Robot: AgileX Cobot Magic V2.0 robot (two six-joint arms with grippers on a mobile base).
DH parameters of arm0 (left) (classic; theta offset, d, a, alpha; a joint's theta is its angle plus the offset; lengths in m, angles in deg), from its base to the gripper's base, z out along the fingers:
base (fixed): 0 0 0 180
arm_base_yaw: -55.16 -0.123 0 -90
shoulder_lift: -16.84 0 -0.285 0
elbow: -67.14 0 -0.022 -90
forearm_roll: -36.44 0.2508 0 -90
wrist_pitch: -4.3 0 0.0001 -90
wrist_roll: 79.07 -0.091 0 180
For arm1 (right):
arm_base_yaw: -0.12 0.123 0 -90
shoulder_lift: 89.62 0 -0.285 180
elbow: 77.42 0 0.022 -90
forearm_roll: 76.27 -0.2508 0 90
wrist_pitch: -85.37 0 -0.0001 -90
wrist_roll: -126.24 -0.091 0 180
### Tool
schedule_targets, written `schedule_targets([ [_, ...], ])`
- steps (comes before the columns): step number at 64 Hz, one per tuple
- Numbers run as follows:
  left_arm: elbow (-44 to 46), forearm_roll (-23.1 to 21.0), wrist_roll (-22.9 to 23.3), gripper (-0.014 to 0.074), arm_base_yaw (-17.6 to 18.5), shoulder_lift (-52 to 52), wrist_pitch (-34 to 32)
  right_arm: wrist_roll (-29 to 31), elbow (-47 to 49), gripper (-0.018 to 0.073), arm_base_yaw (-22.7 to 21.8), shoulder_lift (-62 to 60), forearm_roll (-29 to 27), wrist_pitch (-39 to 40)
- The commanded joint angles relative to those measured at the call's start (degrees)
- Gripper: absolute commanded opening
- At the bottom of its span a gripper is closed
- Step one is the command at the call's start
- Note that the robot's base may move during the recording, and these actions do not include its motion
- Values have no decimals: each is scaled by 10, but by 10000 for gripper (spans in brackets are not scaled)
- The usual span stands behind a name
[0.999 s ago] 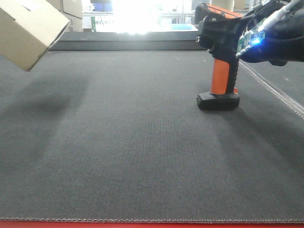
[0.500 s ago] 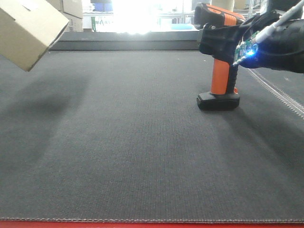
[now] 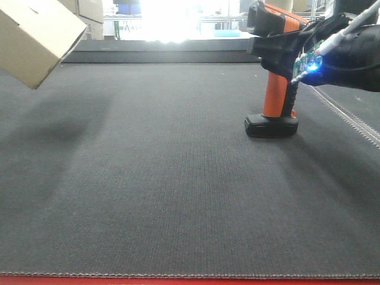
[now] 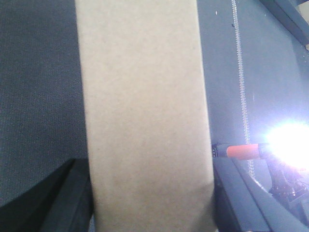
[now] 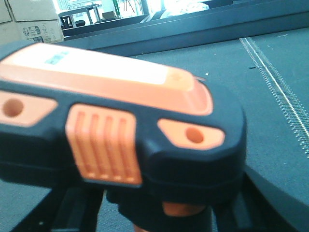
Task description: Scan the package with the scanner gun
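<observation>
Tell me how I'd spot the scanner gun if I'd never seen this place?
Find the big dark grey woven mat that fills the front view. Toward its right side stands a pistol-shaped black scanner gun with a flat black foot. Its bright orange handle gives it away; the plain tan cardboard box up at far left has no orange.

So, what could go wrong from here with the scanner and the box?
1. The right gripper holds the scanner gun high at its head, foot on the mat; it may swing or slip when lifted.
2. The left gripper holds the package tilted in the air, far from the scanner gun; aimed from there, the scan could miss.
</observation>
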Motion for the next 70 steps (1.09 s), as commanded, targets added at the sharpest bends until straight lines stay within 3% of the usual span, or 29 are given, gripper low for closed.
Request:
schedule_targets([
  [1, 0, -15, 3, -111, 6, 8, 0, 19, 4, -153, 0, -21, 0, 12],
  [10, 0, -3, 3, -111, 23, 8, 0, 73, 8, -148, 0, -68, 0, -1],
  [14, 0, 9, 3, -111, 31, 8, 0, 125, 19, -148, 0, -95, 0, -24],
  [24, 0, 42, 3, -111, 50, 8, 0, 253, 96, -150, 0, -138, 0, -152],
  [32, 0, 43, 3, -111, 60, 8, 0, 323, 162, -150, 0, -141, 0, -237],
  [46, 0, 45, 3, -111, 63, 8, 0, 435, 228, -150, -3, -137, 0, -264],
  [70, 0, 45, 3, -111, 63, 8, 0, 458, 231, -150, -63, -131, 0, -293],
])
